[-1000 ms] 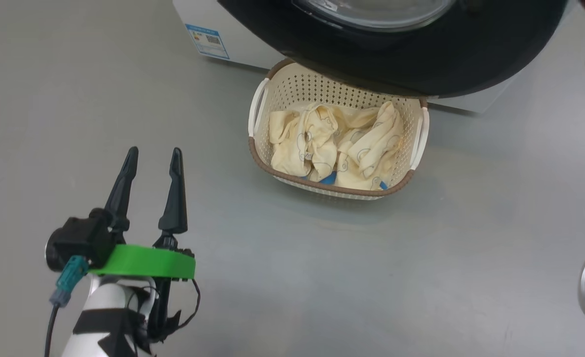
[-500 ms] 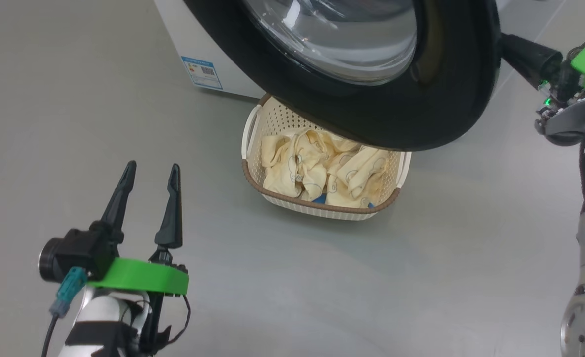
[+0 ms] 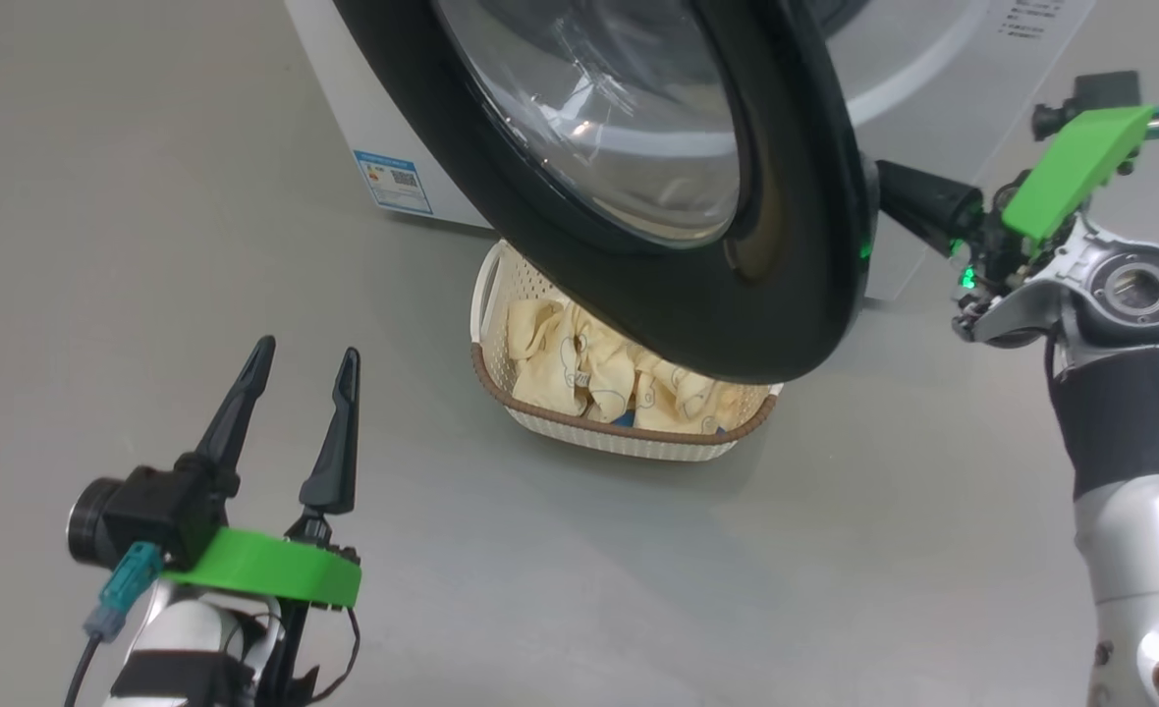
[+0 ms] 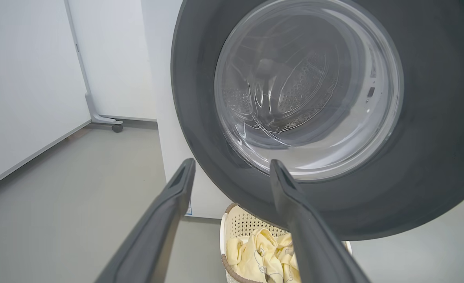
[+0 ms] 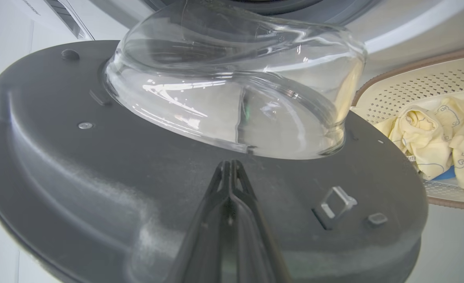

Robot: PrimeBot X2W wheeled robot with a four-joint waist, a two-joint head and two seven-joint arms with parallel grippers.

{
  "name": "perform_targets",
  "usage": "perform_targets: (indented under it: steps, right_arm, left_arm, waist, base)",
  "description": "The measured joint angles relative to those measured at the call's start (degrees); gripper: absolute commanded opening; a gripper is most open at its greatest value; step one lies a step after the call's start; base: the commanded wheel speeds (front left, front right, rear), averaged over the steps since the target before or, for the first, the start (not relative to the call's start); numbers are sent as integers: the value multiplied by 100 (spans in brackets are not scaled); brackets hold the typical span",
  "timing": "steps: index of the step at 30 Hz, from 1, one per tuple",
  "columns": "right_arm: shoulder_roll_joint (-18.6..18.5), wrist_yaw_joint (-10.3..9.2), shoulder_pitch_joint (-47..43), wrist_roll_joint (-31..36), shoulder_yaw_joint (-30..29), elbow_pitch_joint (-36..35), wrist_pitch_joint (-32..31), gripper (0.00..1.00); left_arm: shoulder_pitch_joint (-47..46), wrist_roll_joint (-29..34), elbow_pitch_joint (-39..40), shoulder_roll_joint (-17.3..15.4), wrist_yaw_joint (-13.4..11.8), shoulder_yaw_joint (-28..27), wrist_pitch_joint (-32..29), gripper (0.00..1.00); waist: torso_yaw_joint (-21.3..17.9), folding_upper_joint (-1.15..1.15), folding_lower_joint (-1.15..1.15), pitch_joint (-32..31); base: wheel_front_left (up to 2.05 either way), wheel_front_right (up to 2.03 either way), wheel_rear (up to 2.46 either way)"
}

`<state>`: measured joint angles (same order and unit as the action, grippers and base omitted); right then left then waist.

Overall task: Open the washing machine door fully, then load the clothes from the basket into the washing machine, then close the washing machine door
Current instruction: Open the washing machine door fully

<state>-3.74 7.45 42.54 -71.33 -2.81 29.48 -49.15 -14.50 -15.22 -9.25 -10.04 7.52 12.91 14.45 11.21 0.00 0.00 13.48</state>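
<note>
The washing machine door [image 3: 688,314], with its black rim and bulging glass centre, stands partly open in front of the white washing machine [image 3: 943,98]. My right gripper [image 3: 894,187] is shut, and its tips [image 5: 229,162] rest against the door's grey inner face [image 5: 98,165], just below the glass bowl. Below the door, the cream basket [image 3: 619,437] holds the pale yellow clothes [image 3: 579,368], and the door hides its far part. My left gripper [image 3: 306,346] hangs open and empty over the floor, left of the basket. In the left wrist view its fingers [image 4: 232,162] point at the door [image 4: 432,157].
A blue sticker [image 3: 393,182] marks the machine's lower front. White wall panels and a caster foot [image 4: 117,127] stand to the machine's left. Grey floor lies around the basket. My right forearm [image 3: 1130,412] rises at the right edge.
The head camera has tilted up. The door has swung further round, showing more edge-on and covering more of the basket. My right gripper has moved further into view beside it. The left gripper stays open.
</note>
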Motion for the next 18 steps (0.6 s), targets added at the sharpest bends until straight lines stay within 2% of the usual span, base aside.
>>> perform_targets:
  steps: [11, 18]
  right_arm:
    - [-3, 0, -244, -614, 977, -86, 396, 0]
    - [-9, 0, -437, -1124, 1895, -85, 694, 0]
  left_arm:
    - [78, -51, -7, 5, 0, -5, 0, 100]
    - [79, -51, -9, 22, 0, -5, 0, 100]
  waist:
    - [22, 0, 0, -62]
    - [40, 0, 0, -74]
  base:
    - [0, 0, 0]
    - [0, 0, 0]
